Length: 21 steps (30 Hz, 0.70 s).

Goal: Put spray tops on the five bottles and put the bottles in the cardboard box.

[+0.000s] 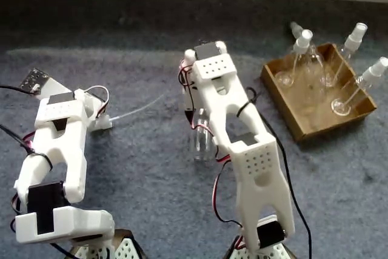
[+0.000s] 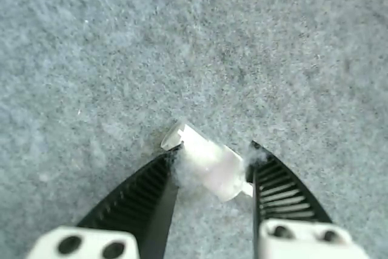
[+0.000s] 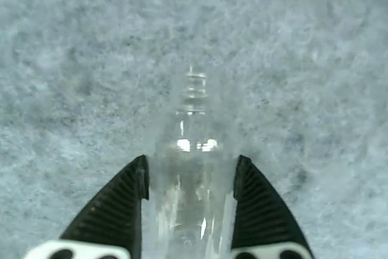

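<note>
- Gripping the spray top (image 2: 206,165), the left pincer (image 2: 215,150) has a black finger pressed on each side of the white head, low over the grey cloth (image 2: 182,40).
- From overhead, the top's thin tube (image 1: 142,107) trails off that pincer across the cloth toward the right arm (image 1: 242,131) and stops short of it.
- The right pincer (image 3: 193,163) is closed narrow on the bottle (image 3: 193,204), with a finger touching either side of the clear body. The threaded neck points away from the pincer and stands open.
- Looking down from above, the right arm's white links lie over part of that bottle, so I can't tell whether it rests on the cloth or is lifted.
- Bottle and spray top are well apart, with bare cloth and the tube between them.
- A red wire (image 1: 214,201) loops off the right arm on the side facing the left arm and hangs near the cloth.
- The box (image 1: 282,104) sits beyond the right arm on its outer side, well apart from the held bottle and farther still from the spray top.
- Four capped bottles (image 1: 301,43) lean at odd angles inside it, bases on the box floor and white tops poking above the rim.
</note>
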Motion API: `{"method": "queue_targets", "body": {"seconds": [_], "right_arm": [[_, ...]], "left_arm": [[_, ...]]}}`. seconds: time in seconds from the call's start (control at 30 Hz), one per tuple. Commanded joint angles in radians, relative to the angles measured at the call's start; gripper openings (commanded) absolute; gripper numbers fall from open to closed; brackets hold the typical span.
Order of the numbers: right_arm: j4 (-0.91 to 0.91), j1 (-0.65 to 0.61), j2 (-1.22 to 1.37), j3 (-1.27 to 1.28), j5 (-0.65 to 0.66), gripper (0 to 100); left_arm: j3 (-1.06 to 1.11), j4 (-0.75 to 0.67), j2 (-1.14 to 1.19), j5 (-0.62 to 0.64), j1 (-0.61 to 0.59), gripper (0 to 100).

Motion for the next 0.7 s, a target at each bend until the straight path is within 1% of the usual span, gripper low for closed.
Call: {"method": "queue_targets", "body": {"seconds": [0.0,0.17,0.37,0.43,0.53,0.6,0.67], "right_arm": [[0.01,0.09,0.005,-0.016,0.192,0.5],[0.008,0.139,0.013,-0.071,0.434,0.5],[0.008,0.18,0.013,-0.091,0.605,0.7],[0.01,0.18,0.013,-0.09,0.64,0.7],[0.01,0.179,0.013,-0.087,0.651,0.8],[0.01,0.179,0.008,-0.091,0.652,3.4],[0.01,0.179,0.005,-0.093,0.652,8.3]], "left_arm": [[-0.005,-0.014,-0.053,0.005,-0.008,15],[-0.005,-0.014,-0.053,0.005,-0.008,15],[-0.005,-0.015,-0.053,0.005,-0.008,15],[-0.005,-0.015,-0.053,0.005,-0.008,15],[-0.005,-0.015,-0.053,0.005,-0.007,15],[-0.005,-0.015,-0.053,0.005,-0.007,15],[-0.005,-0.015,-0.053,0.005,-0.007,15]]}}
